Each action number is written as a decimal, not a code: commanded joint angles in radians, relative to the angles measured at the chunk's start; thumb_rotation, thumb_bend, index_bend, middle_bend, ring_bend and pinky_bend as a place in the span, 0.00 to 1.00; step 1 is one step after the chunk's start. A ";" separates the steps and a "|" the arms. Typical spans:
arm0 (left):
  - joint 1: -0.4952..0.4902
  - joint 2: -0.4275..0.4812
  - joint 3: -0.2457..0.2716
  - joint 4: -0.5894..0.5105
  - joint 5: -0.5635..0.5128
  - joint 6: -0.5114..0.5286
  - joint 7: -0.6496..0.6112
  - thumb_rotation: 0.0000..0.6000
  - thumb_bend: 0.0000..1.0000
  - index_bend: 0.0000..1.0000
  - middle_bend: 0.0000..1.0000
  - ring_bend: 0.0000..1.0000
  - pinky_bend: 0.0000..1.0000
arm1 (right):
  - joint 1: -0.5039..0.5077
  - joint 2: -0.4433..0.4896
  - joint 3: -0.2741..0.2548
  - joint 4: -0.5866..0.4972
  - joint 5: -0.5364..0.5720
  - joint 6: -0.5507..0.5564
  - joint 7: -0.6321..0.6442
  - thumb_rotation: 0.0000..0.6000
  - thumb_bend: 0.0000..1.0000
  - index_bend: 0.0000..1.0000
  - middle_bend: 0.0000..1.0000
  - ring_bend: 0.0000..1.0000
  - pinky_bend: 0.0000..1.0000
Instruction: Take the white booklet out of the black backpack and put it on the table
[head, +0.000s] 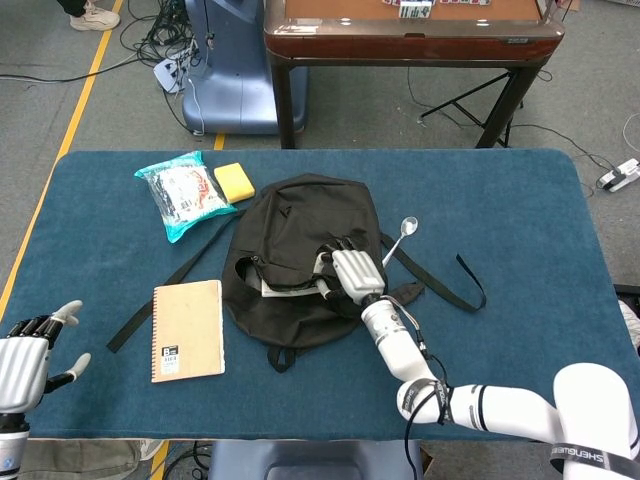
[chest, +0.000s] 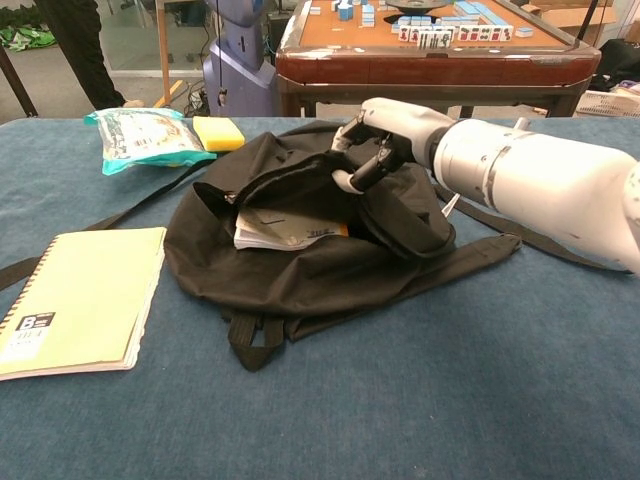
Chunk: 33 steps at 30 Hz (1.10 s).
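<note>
table: blue cloth under everything; this is where the booklet has to end, and bare cloth lies at 3 o'clock of the bag.
backpack: black, limp, lying flat mid-table, mouth gaping toward 9 o'clock. My worry: it has no stiffness, so if I let the flap go it falls shut over the booklet.
straps: loose webbing trailing at 4 o'clock and 8 o'clock; a dragged arm could snag one and slide the whole bag.
notebook: tan, spiral-bound, on the table at 8 o'clock of the bag. Not my target; a mix-up here would be the wrong pick.
right hand: mine, fingers curled onto the flap, holding it lifted. The grasp looks shallow; the cloth may slip out.
left hand: mine, at the table's near-left edge, fingers spread, holding nothing, well away from the bag.
booklet: white, still inside the mouth, only partly showing. Risk: it catches on the lip when pulled.
spoon: at 2 o'clock, just beside the bag; easy to knock.
</note>
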 joint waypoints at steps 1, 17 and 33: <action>-0.027 0.002 -0.014 -0.002 0.023 -0.016 0.006 1.00 0.22 0.27 0.40 0.35 0.34 | 0.004 0.010 0.012 0.004 0.011 0.002 0.003 1.00 0.45 0.59 0.26 0.09 0.01; -0.317 -0.089 -0.052 -0.032 0.274 -0.214 -0.120 1.00 0.22 0.35 0.40 0.35 0.34 | 0.031 0.070 0.100 0.081 0.109 0.032 0.015 1.00 0.45 0.59 0.27 0.11 0.01; -0.580 -0.324 -0.133 0.106 0.165 -0.491 -0.064 1.00 0.22 0.41 0.44 0.36 0.34 | 0.066 0.135 0.127 0.072 0.215 -0.051 0.039 1.00 0.45 0.59 0.27 0.11 0.01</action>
